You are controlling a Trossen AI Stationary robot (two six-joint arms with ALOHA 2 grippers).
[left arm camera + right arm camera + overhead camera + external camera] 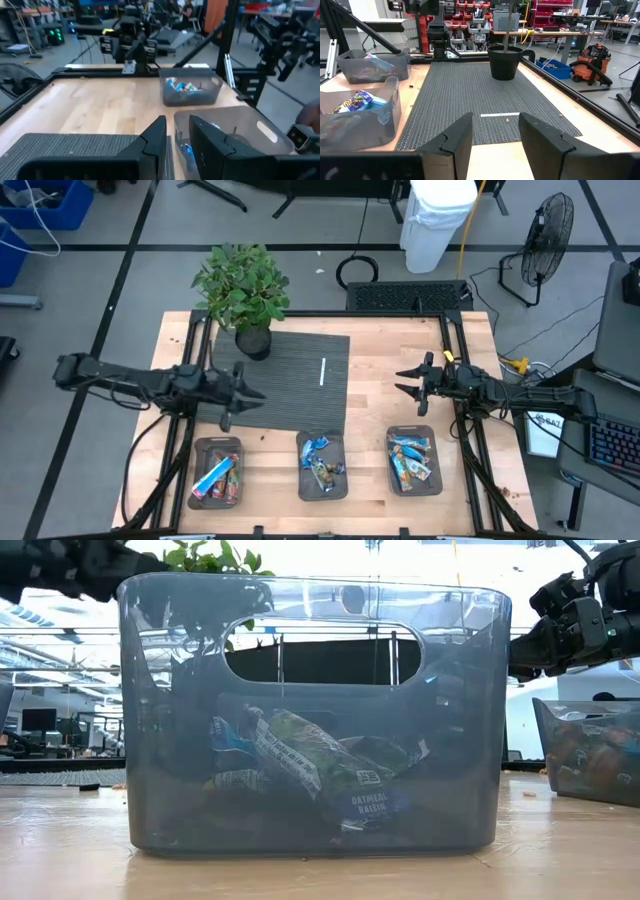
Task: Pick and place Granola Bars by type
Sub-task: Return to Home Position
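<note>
Granola Bars [217, 475]: apparently all sorted into three bins [302, 480] at desk's [380, 380] near edge, none on mat [290, 380]; left end effector [248, 402] narrowly parted, right end effector [404, 381] partly open, both empty.

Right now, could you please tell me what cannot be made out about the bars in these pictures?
- High view: the Granola Bars lie overlapped in the left bin, middle bin and right bin, too small to count or read.
- Low view: the middle bin's tinted wall blurs its bars, and the right bin is cut off by the picture's edge.
</note>
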